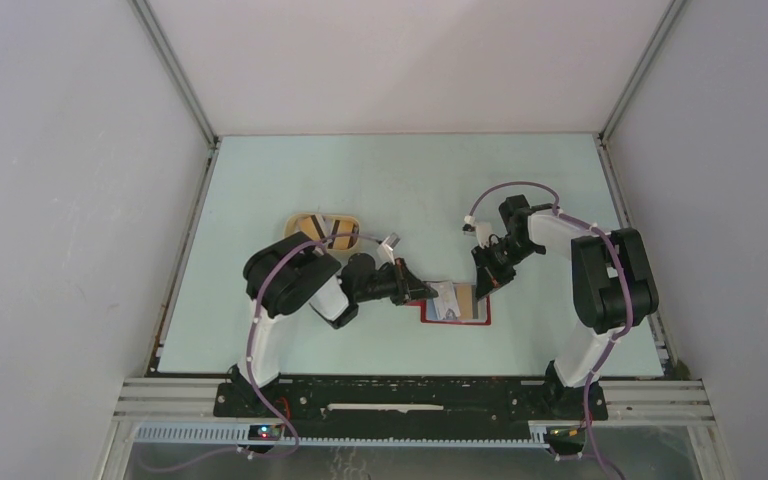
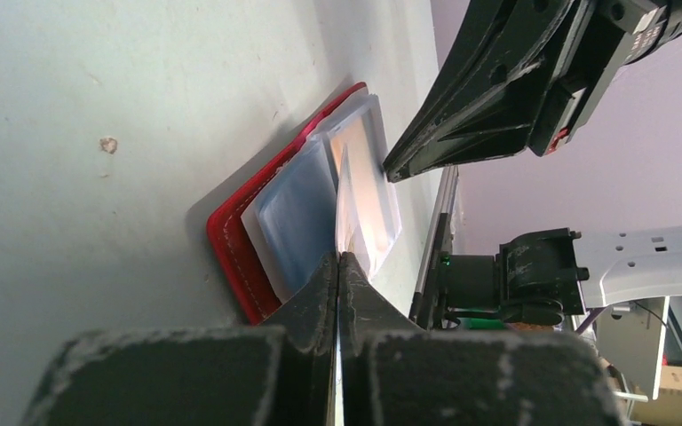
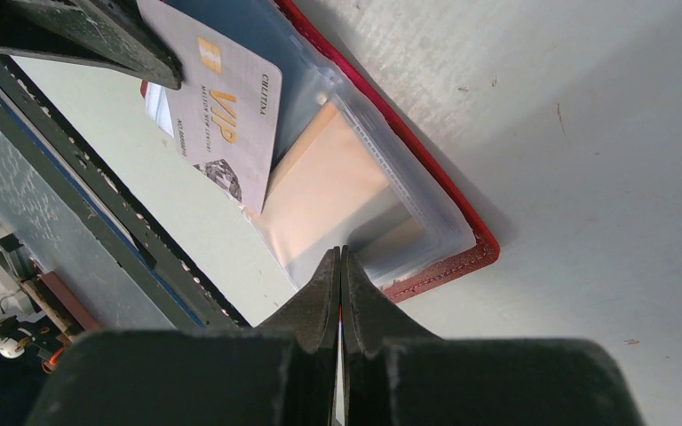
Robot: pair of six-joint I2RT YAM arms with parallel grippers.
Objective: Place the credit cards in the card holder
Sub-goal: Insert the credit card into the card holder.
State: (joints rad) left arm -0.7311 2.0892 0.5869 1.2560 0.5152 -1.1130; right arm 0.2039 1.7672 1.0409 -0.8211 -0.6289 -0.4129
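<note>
The red card holder [image 1: 430,318] lies open on the table, its clear inner pockets [image 3: 408,213] facing up. A tan card [image 3: 329,177] sits inside one pocket. My left gripper [image 2: 338,257] is shut on a pale credit card [image 3: 231,115] marked VIP, which the left wrist view shows edge-on [image 2: 344,200]. That card's lower corner reaches the mouth of the pockets. From the right, my right gripper [image 3: 339,253] is shut, its tips down on the far edge of the pockets. In the top view the left gripper [image 1: 422,292] and right gripper [image 1: 482,288] face each other across the holder.
A tan oval dish [image 1: 352,220] holding more cards [image 1: 312,226] stands behind the left arm. Grey walls enclose the table on three sides. A metal rail [image 1: 410,385] runs along the near edge, just in front of the holder.
</note>
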